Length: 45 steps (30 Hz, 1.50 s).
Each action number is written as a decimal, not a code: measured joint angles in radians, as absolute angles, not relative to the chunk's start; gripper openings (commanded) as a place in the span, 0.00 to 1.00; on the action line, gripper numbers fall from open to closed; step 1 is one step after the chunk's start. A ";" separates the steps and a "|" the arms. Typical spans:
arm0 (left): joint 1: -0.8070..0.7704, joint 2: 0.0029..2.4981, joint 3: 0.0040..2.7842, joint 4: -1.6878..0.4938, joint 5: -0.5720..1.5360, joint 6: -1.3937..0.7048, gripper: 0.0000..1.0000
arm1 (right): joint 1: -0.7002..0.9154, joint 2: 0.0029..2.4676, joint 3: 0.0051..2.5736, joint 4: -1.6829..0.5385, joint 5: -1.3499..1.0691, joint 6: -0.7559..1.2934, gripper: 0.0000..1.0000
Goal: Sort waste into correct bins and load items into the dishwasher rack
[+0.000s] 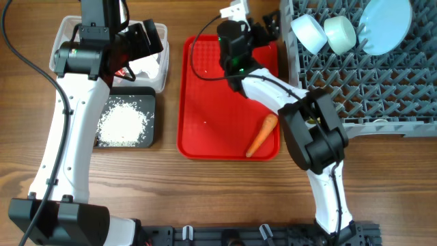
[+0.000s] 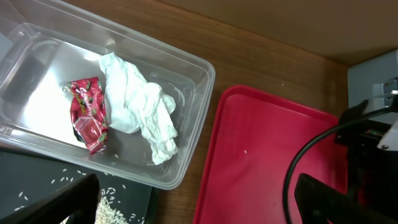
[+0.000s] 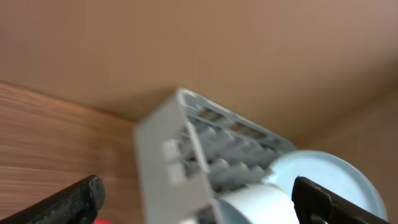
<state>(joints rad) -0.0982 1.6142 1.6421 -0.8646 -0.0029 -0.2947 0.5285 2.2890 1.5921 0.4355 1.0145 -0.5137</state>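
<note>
The clear tub holds the red snack wrapper and the crumpled white tissue. My left gripper is open and empty above the tub's near corner; it also shows in the overhead view. White rice lies in the black tray. The carrot lies at the red tray's right front corner. The grey rack holds two bowls and the blue plate. My right gripper is open and empty beside the rack's left edge. Cup, spoon and brown lump are out of view.
The flat red tray lies between the bins and the rack, with the right arm stretched over it. The plate and a bowl show blurred in the right wrist view. Wooden table surrounds everything.
</note>
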 measured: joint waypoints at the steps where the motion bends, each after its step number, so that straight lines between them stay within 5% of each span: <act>1: -0.098 1.614 1.642 -0.864 -0.003 -0.295 1.00 | 0.534 2.289 1.592 0.434 1.000 -0.500 1.00; 15: -0.098 1.614 1.642 -0.864 -0.003 -0.294 1.00 | 0.533 2.173 1.593 0.059 0.710 -0.181 1.00; 20: -0.098 1.614 1.642 -0.865 -0.003 -0.295 1.00 | 0.521 2.070 1.592 -0.253 0.556 -0.103 1.00; 28: -0.098 1.614 1.642 -0.864 -0.003 -0.294 1.00 | 0.490 1.798 1.592 -0.445 0.484 0.003 1.00; 34: -0.098 1.614 1.642 -0.864 -0.003 -0.295 1.00 | 0.207 1.575 1.592 -0.538 0.352 0.329 1.00; 45: -0.098 1.614 1.642 -0.838 0.025 -0.295 1.00 | -0.267 1.551 1.593 -0.807 -0.030 0.441 1.00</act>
<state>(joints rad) -0.0982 1.6142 1.6421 -0.8383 0.0254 -0.2947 -0.2672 1.5505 1.5929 -0.8070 -0.0296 0.4408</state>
